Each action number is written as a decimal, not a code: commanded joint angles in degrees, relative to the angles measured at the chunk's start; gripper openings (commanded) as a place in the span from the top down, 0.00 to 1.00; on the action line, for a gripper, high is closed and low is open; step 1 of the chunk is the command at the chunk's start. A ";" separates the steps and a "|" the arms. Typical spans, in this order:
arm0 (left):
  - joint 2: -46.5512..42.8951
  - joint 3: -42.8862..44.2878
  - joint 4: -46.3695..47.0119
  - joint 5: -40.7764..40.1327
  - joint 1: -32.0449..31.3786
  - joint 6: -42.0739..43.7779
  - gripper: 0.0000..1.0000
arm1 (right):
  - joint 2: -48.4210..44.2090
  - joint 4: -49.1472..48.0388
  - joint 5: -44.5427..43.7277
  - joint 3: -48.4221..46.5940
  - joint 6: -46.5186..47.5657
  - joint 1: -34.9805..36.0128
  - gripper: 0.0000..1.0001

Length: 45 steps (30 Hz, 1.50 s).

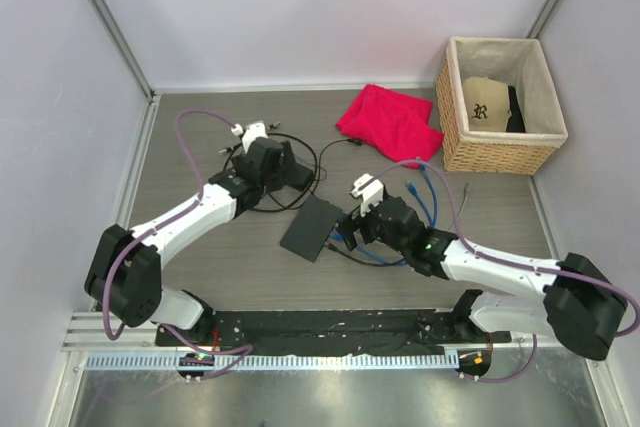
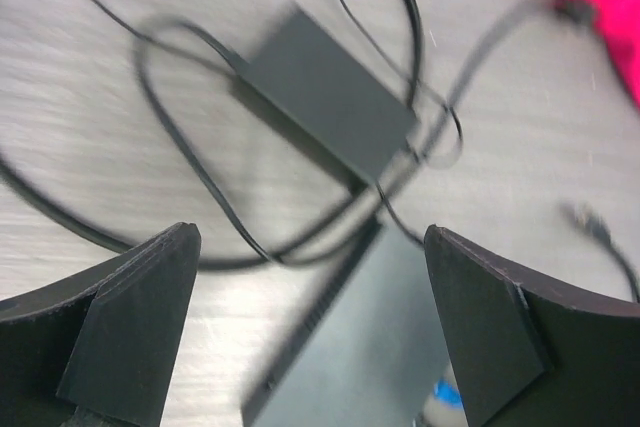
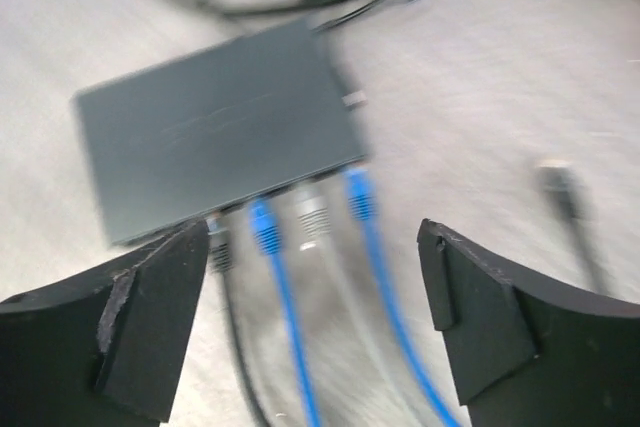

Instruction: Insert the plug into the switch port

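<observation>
The switch point(image 1: 312, 228) is a flat dark box lying mid-table. In the right wrist view the switch point(image 3: 215, 137) has two blue plugs point(image 3: 262, 227), a grey plug point(image 3: 312, 212) and a black plug point(image 3: 218, 242) at its near edge; blur hides how deep they sit. My right gripper point(image 1: 348, 232) is open and empty just right of the switch, its jaws point(image 3: 315, 287) wide over those cables. My left gripper point(image 1: 292, 177) is open and empty above the switch's far end point(image 2: 370, 337), over a black power brick point(image 2: 330, 97).
A black cord point(image 1: 300, 152) loops round the power brick. A red cloth point(image 1: 390, 122) lies at the back. A wicker basket point(image 1: 455, 122) holding a cap stands back right. Loose blue cables point(image 1: 425, 197) and a loose dark plug point(image 3: 560, 182) lie right of the switch.
</observation>
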<state>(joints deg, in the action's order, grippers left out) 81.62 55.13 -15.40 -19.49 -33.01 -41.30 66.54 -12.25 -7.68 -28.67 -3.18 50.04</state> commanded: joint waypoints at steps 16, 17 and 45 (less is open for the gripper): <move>28.14 26.06 -2.87 -2.85 28.44 0.35 0.18 | -1.25 -7.79 -14.29 4.85 -0.86 -3.99 0.01; 29.28 27.12 -4.45 -1.97 28.97 -0.27 0.20 | -0.81 -7.88 -14.03 4.76 -0.86 -3.99 0.01; 38.00 31.70 -6.66 10.35 30.64 -10.38 0.85 | 1.75 -8.05 -11.30 4.14 -1.13 -4.16 0.04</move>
<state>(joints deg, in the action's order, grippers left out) 121.45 87.92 -21.43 -11.00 -2.55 -50.81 68.29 -17.41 -19.31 -23.64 -3.40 46.00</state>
